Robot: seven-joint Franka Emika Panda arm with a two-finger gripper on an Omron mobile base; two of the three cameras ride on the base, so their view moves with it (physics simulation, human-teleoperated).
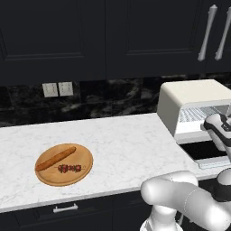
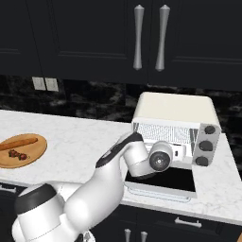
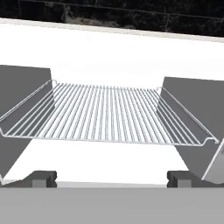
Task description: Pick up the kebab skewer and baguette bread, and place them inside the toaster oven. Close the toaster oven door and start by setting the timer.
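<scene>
White marble table [image 1: 117, 140]: cream-white boxy toaster oven [image 1: 191, 97] at the right edge, glass door [image 2: 163, 182] dropped; fingers [image 3: 41, 178] spread empty before its wire rack [image 3: 107, 113].

The toaster oven [image 1: 194, 106] runs off the right edge in the left base view, so its knob side is cut off there. From the right base view the arm's wrist covers the left part of the oven opening and some of the toaster oven door [image 2: 163, 182] lying open. The hand [image 3: 111, 178] fills a broad band along the bottom of the hand view. The kebab skewer [image 2: 17, 154] is tiny, but single chunks can be made out.
</scene>
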